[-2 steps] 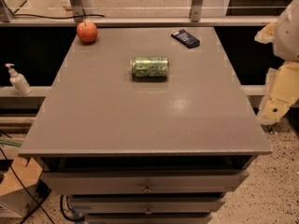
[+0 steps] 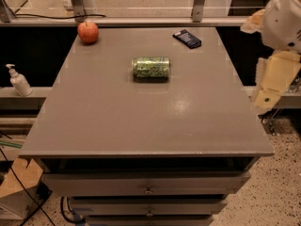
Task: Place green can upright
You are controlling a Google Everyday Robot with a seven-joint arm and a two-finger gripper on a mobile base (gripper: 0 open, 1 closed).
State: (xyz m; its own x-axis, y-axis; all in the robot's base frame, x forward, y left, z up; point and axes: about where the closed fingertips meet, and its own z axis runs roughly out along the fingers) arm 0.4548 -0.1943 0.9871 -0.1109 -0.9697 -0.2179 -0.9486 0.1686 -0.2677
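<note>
Grey cabinet top (image 2: 141,121) bears the green can (image 2: 151,68), lying on its side toward the far middle, with a red apple (image 2: 88,32) far left. The gripper (image 2: 273,81) hangs beyond the right edge, fully open.

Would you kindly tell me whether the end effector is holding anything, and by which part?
Nothing seems held: the end effector sits beyond the table's right edge, apart from the green can lying on its side.
</note>
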